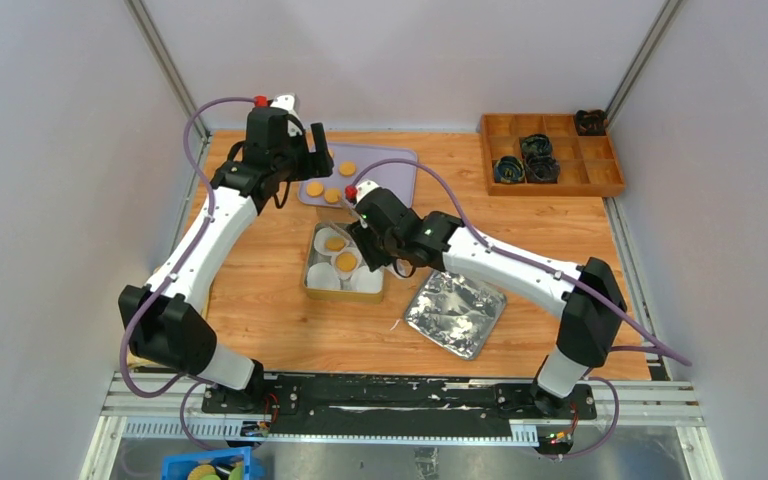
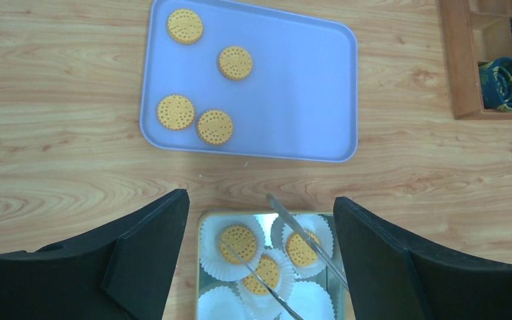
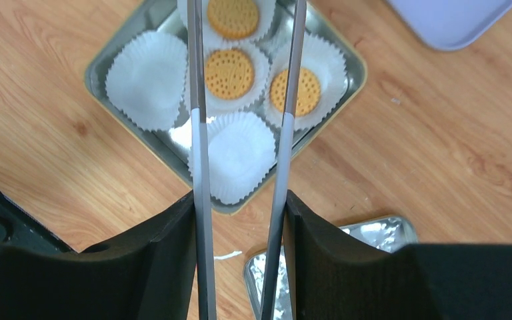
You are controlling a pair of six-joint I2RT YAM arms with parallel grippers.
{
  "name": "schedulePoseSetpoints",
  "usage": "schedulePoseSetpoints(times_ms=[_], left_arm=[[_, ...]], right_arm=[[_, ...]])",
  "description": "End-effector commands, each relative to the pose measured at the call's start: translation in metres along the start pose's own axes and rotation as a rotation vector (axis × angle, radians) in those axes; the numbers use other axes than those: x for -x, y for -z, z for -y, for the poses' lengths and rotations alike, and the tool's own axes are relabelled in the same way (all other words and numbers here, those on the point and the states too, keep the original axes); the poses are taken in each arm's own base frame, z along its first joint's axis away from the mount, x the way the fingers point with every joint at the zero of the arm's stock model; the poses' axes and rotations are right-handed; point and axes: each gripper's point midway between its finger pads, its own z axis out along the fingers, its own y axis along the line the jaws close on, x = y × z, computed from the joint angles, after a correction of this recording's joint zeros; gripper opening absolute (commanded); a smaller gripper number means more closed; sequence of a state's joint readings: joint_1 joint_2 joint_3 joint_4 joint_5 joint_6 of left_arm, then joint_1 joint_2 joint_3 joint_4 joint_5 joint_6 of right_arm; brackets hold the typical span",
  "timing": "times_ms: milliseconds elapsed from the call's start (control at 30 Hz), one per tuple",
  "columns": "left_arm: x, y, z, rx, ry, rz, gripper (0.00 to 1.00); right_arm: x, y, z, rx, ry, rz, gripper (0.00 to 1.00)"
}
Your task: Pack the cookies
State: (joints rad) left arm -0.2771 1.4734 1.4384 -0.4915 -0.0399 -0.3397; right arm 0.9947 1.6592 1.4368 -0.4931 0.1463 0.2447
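Several round orange cookies [image 2: 215,127] lie on a lavender tray [image 2: 300,93]. Three more cookies [image 3: 229,73] sit in white paper liners inside a square metal tin [image 3: 100,67]. My right gripper [image 3: 240,200] is shut on metal tongs [image 3: 200,133] and holds them over the tin. The tong arms are spread apart with no cookie between them. My left gripper [image 2: 260,207] is open and empty, high above the gap between tray and tin. In the top view the left gripper [image 1: 310,150] is by the tray's left end and the right gripper [image 1: 365,235] is over the tin [image 1: 310,280].
Two empty white liners [image 3: 147,80] are also in the tin. A foil lid [image 1: 455,313] lies to the right of the tin. A wooden compartment box [image 1: 550,150] with dark items stands at the back right.
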Motion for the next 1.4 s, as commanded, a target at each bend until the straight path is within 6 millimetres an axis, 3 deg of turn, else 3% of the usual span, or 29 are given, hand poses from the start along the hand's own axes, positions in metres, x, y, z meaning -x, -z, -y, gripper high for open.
schedulePoseSetpoints(times_ms=[0, 167, 367, 567, 933, 1367], left_arm=[[0.012, 0.013, 0.003, -0.022, -0.006, 0.041, 0.86], [0.011, 0.012, 0.000, -0.008, -0.013, 0.035, 0.86], [0.010, 0.009, 0.000, -0.006, -0.016, 0.028, 0.86], [0.011, 0.007, -0.003, 0.012, -0.023, 0.029, 0.86], [0.009, 0.003, -0.013, 0.045, -0.021, 0.020, 0.86], [0.006, -0.001, -0.015, 0.041, -0.007, 0.015, 0.86]], right_arm=[[0.045, 0.015, 0.008, -0.063, 0.024, 0.126, 0.50], [0.052, -0.012, 0.021, -0.105, 0.037, 0.103, 0.51], [0.044, -0.061, 0.052, -0.127, -0.002, 0.023, 0.50], [0.042, -0.085, 0.073, -0.130, -0.011, -0.003, 0.50], [0.052, -0.102, 0.055, -0.009, 0.003, -0.007, 0.50], [0.034, -0.128, 0.064, -0.029, 0.011, -0.108, 0.51]])
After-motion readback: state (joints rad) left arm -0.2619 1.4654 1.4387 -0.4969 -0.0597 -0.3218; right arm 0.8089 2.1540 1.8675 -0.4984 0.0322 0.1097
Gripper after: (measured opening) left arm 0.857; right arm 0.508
